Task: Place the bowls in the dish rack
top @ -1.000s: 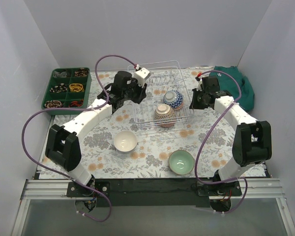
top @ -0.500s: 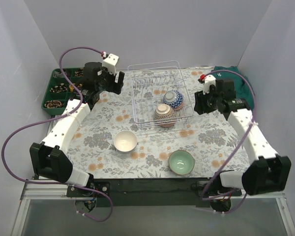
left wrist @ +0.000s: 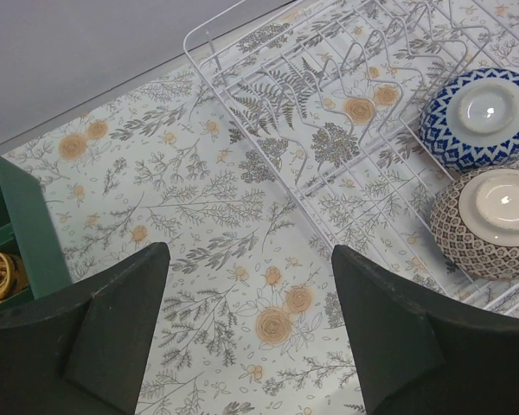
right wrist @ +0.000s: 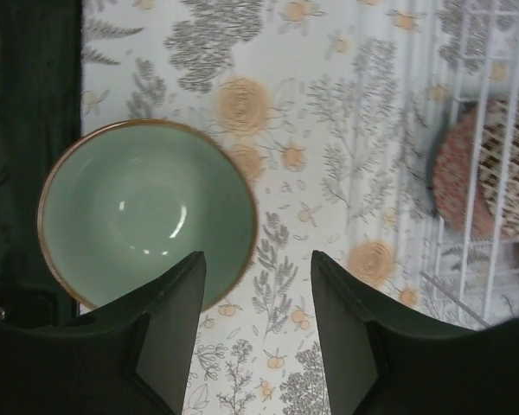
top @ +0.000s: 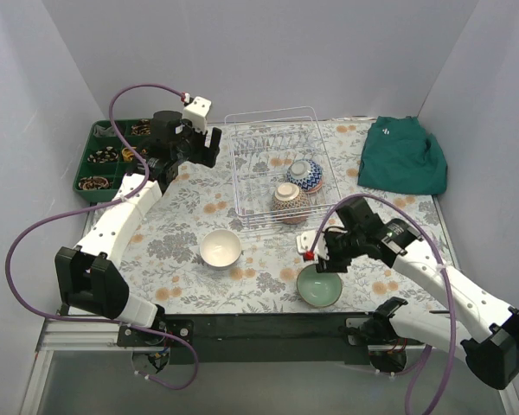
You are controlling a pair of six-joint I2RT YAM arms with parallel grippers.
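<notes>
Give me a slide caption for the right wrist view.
Open right gripper poised at the mint green bowl on the floral cloth, dish rack at right.

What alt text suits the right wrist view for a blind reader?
The open right gripper hangs by the rim of an empty mint green bowl on a flowered tablecloth. A brown patterned bowl sits in the dish rack.

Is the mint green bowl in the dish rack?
No. The mint green bowl sits upright on the table, outside the dish rack; the open right gripper hovers at its rim.
</notes>
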